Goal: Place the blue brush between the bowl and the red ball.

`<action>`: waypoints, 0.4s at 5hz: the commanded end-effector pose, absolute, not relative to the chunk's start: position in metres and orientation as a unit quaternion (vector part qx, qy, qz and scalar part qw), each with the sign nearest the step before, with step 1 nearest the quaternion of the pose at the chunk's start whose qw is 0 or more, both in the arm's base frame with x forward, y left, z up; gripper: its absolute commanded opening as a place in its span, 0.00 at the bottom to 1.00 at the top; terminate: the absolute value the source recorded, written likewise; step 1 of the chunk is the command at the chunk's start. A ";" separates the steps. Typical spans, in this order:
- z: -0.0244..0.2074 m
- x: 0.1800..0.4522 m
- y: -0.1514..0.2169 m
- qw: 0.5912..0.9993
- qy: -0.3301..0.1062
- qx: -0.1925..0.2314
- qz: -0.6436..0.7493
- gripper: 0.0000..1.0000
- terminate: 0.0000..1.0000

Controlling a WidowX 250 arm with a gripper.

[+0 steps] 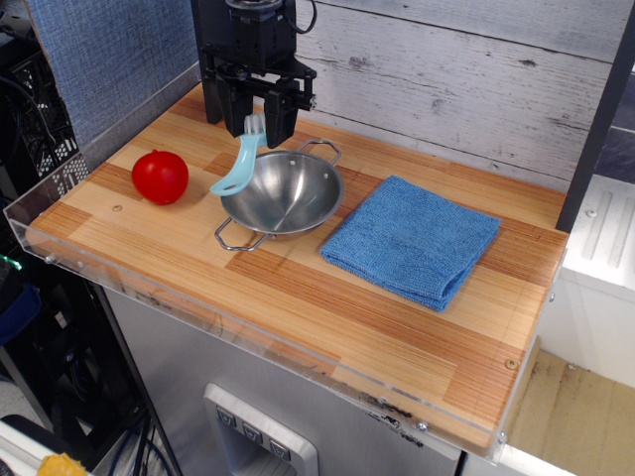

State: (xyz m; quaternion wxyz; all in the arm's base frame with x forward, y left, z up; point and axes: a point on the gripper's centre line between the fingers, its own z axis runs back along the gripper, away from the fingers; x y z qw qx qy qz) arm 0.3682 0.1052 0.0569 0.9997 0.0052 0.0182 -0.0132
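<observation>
My gripper (pixel 255 127) is shut on the bristle end of the blue brush (pixel 236 166). The pale aqua brush hangs down and to the left, its handle tip just above the wood by the bowl's left rim. The steel bowl (pixel 285 192) with two wire loop handles sits mid-table, just right of the brush. The red ball (pixel 160 177) rests on the wood to the left, a short gap away from the brush tip. The gripper hovers above the back left rim of the bowl.
A folded blue cloth (pixel 414 239) lies right of the bowl. A dark post (pixel 215 59) stands right behind the gripper. A clear plastic lip (pixel 60 188) runs along the table's left and front edges. A plank wall backs the table.
</observation>
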 end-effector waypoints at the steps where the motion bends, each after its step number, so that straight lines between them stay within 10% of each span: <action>1: 0.075 0.372 0.131 1.000 -0.002 0.023 0.006 0.00 0.00; 2: 0.075 0.374 0.139 0.999 0.003 0.031 0.010 0.00 0.00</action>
